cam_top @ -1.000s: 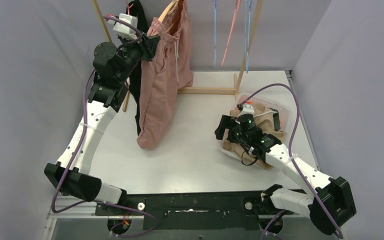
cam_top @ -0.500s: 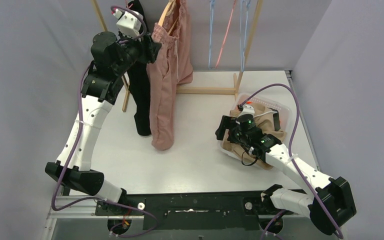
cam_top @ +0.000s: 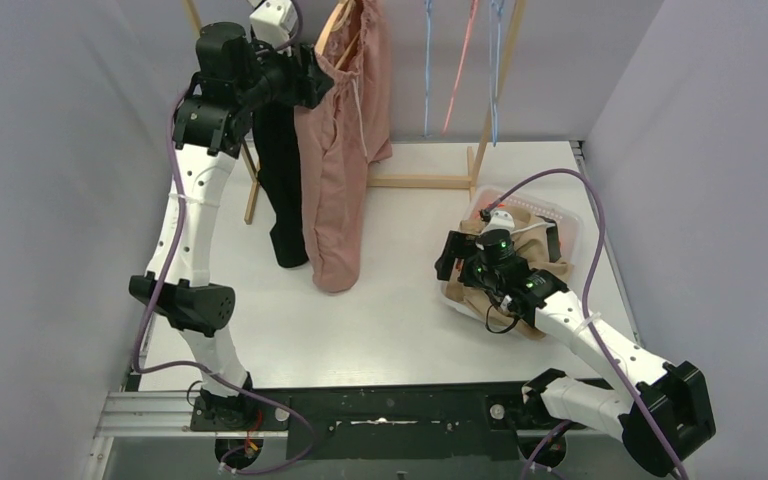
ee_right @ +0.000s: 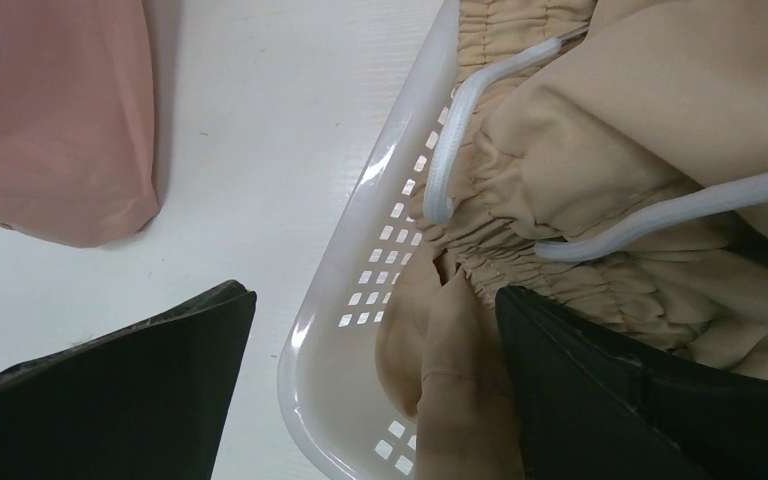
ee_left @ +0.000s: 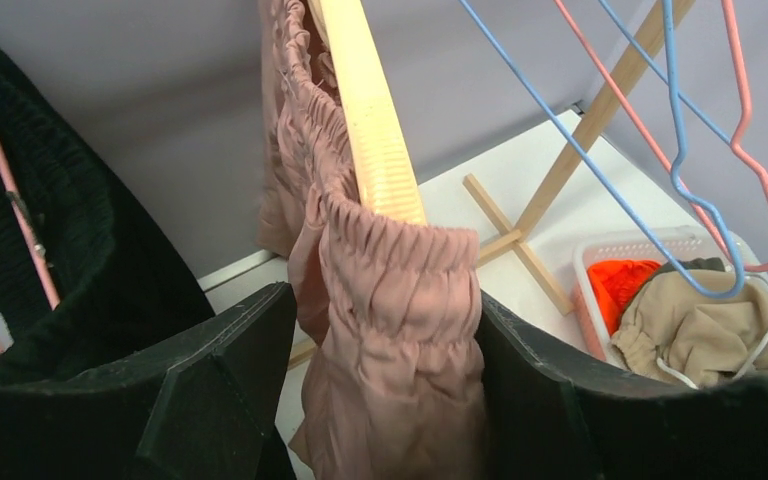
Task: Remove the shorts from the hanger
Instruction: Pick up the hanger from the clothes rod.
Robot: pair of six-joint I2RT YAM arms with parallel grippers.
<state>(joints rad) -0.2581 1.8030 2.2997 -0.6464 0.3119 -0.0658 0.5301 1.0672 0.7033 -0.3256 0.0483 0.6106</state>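
Left arm: raised high from its base, forearm reaching to the rack [cam_top: 505, 60] at the far left of the desk [cam_top: 400, 320].
Left tool [ee_left: 385, 310]: jaws apart, one on each side of the gathered waistband of the pink shorts [cam_top: 335, 170], not pinching it.
Right arm: low and stretched forward, wrist turned down over the basket [ee_right: 380, 250].
Right tool [ee_right: 375, 300]: jaws wide apart, straddling the basket's rim, clamped on nothing.
Shorts counted: four, one each of pink, dark, beige and orange.
Pink shorts: hanging on the wooden hanger [ee_left: 370, 130], legs drooping toward the desk.
Dark shorts [cam_top: 282, 180]: hanging just left of the pink pair.
Beige shorts [ee_right: 640, 130]: heaped in the basket under the right tool, a white drawstring [ee_right: 480, 100] lying on them.
Orange shorts [ee_left: 625, 285]: in the basket beside the beige pair.
Bare hangers [cam_top: 460, 60]: thin blue and pink ones on the rack; number unclear.
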